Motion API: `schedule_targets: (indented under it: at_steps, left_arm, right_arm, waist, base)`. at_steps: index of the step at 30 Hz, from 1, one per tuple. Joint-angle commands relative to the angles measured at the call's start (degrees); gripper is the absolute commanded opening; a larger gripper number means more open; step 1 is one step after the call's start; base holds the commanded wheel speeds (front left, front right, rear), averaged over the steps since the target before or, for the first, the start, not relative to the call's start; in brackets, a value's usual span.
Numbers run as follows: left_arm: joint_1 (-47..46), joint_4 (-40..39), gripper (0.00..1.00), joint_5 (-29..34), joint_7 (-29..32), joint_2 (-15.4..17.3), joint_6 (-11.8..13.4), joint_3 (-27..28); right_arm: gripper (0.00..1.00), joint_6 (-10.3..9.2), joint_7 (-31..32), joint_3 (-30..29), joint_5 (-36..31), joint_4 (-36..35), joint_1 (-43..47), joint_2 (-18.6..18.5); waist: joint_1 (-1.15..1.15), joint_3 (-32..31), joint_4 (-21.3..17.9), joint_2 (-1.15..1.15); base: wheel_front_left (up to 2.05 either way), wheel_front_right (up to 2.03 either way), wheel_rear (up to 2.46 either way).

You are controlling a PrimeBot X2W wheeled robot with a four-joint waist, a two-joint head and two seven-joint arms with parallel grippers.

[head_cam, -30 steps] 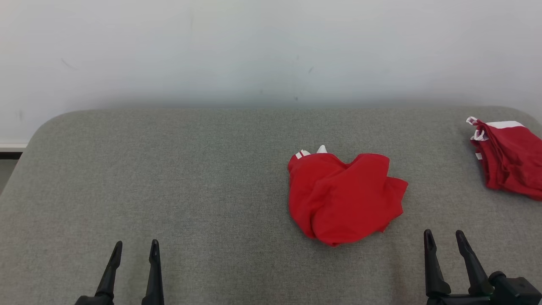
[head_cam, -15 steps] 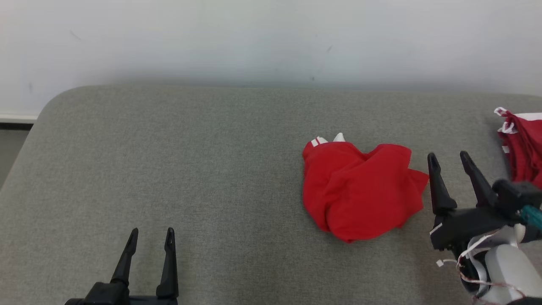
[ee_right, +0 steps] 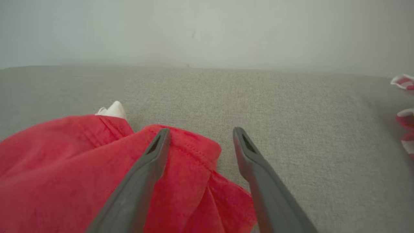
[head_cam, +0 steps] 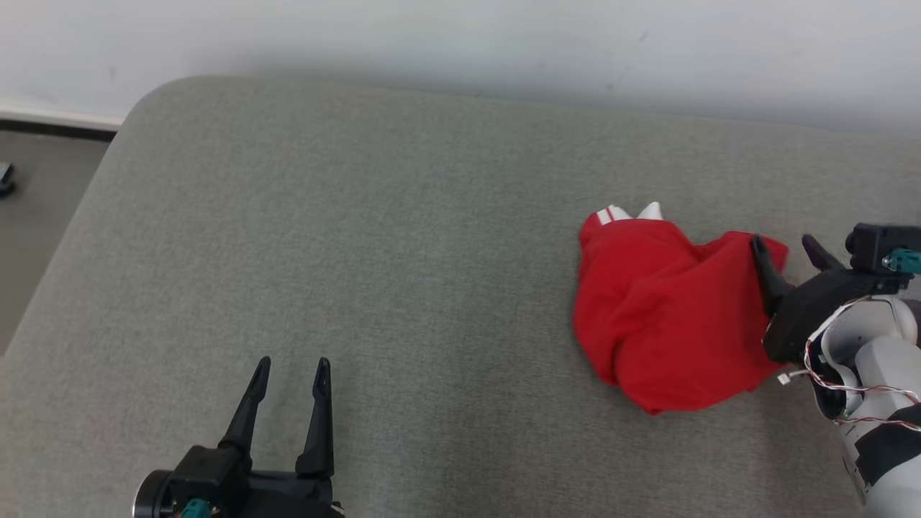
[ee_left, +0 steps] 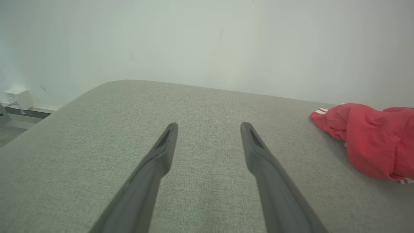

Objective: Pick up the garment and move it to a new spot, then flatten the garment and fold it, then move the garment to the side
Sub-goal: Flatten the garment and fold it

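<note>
Toward the right side of the grey padded surface (head_cam: 396, 237): a crumpled red garment (head_cam: 669, 316), bunched in a loose heap. A bit of white trim (head_cam: 632, 213) at the end nearer the surface's far edge. Nowhere flat; soft folds all over, a stitched hem uppermost on the side toward the surface's right end.

Over that same right side, the right gripper (head_cam: 781, 244), fingers spread wide, nothing clamped between them. In the right wrist view, one finger (ee_right: 142, 174) across the garment's raised hem fold, the other over bare surface just beside the cloth, with the rounded lump of hem partly in the gap. Contact between fingers and fabric: impossible to tell. Behind the gripper, a pale forearm (head_cam: 874, 360) with loose red and white wires, at the surface's right end in the head view.

Near the surface's front edge, left of its middle: the left gripper (head_cam: 293, 362), likewise wide open and empty, fingers pointing toward the far edge, over bare grey fabric, well apart from the garment.

At the far right of the surface, in the right wrist view: a second red-and-white cloth (ee_right: 406, 118), cut off by the frame edge, well apart from the garment.

Beyond the surface's far edge, a plain pale wall (head_cam: 460, 36). Off its rounded far left corner, a strip of floor (head_cam: 43, 237) and a dark skirting line (head_cam: 50, 125).
</note>
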Motion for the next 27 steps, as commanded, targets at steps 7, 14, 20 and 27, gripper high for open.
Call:
schedule_targets:
  at_steps: [7, 14, 20, 27]
  left_arm:
    - [-1.24, 0.29, 1.0, -0.21, -0.18, -0.05, 0.63, -0.3]
    - [-1.68, 0.32, 1.0, 0.64, -0.18, -0.06, 0.69, 0.26]
    - [-0.4, 0.64, 1.0, 1.4, -0.18, -0.03, 0.42, 1.13]
    - [0.45, 0.58, 1.0, 1.53, -0.18, -0.04, 0.13, 1.73]
  right_arm:
    - [0.2, -0.13, 2.86, 2.3, 5.33, 7.33, -1.08, 0.96]
    - [0.0, -0.12, -1.24, 3.74, 9.37, 8.96, -2.65, -0.01]
    - [0.0, -0.12, -8.4, 5.25, 10.07, 8.19, -5.42, -2.78]
    - [0.0, -0.12, -13.89, 6.15, 9.31, 5.16, -11.3, -5.89]
  waist:
    - [-0.01, 1.9, 2.22, -0.01]
    - [-0.01, 1.46, 1.29, -0.01]
    - [-0.01, -0.67, -0.32, -0.01]
    - [-0.01, -3.12, -1.23, -0.01]
  base:
    - [0.0, 0.0, 0.0]
    - [0.0, 0.0, 0.0]
    - [0.0, 0.0, 0.0]
    - [0.0, 0.0, 0.0]
